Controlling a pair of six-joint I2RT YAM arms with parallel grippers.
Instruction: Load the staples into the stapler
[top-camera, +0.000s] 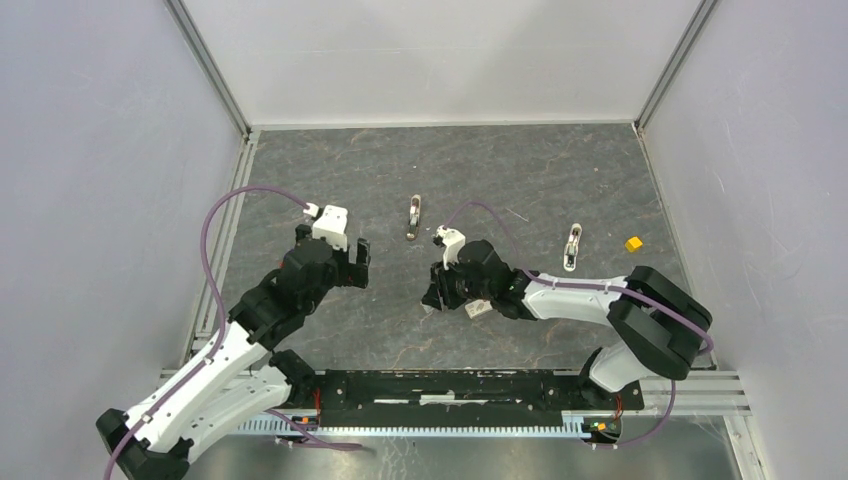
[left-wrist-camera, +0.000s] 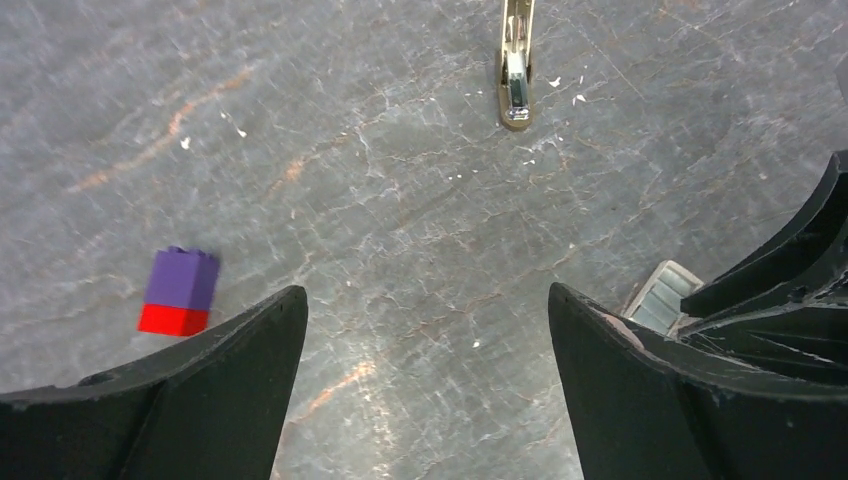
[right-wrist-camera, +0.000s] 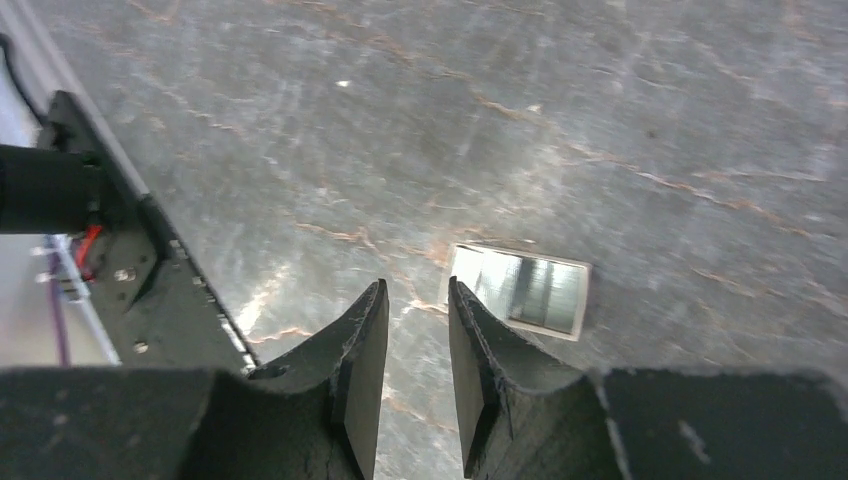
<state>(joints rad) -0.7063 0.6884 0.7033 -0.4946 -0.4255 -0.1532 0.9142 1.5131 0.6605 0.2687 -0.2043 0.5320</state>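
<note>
The staples, a grey strip in a pale-rimmed box, lie mid-desk toward the near edge, just beside the right tool (nearly closed, gripping nothing). The left wrist view shows them half-hidden. The left tool hovers wide open and empty, facing a stapler.

From left gripper, clear toward 1 o'clock up to stapler; blocked at 3 by right gripper.
</note>
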